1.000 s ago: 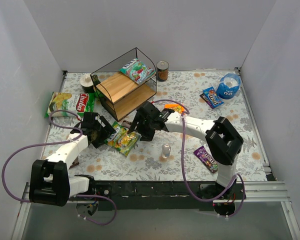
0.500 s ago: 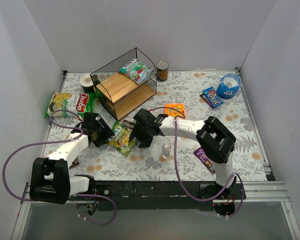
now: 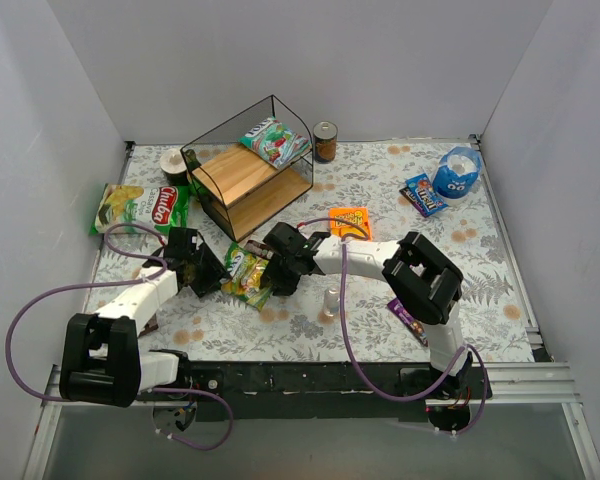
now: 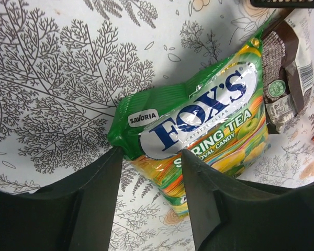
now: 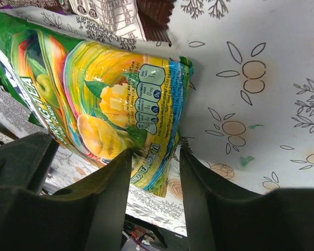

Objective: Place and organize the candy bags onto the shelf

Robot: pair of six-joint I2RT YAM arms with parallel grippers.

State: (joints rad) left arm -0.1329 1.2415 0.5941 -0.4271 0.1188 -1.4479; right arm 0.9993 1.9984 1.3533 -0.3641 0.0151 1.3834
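Note:
The green-yellow candy bag [image 3: 248, 276] lies on the table in front of the shelf [image 3: 242, 182], between both grippers. My left gripper [image 4: 150, 151] is shut on its green end [image 4: 126, 133]. My right gripper [image 5: 156, 152] straddles the bag's opposite corner [image 5: 159, 172] with its jaws open; the left finger [image 5: 118, 172] touches the bag and the right one stands just off it. A dark brown wrapper [image 4: 282, 63] lies against the bag's far edge. A teal-white bag [image 3: 273, 140] rests on the shelf's upper board. The purple wrapper [image 3: 408, 315] and blue pack [image 3: 423, 194] lie to the right.
An orange pack [image 3: 348, 221] lies right of the shelf, with a small clear cup [image 3: 332, 298] nearer the front. A large chips bag [image 3: 140, 207] is at the left, a jar [image 3: 325, 141] behind the shelf, and a blue pouch with eyes [image 3: 457, 172] at the back right.
My left gripper closed onto the bag's end. My right arm moved down to the bag's other corner and its jaws narrowed around it. The bag shifted slightly.

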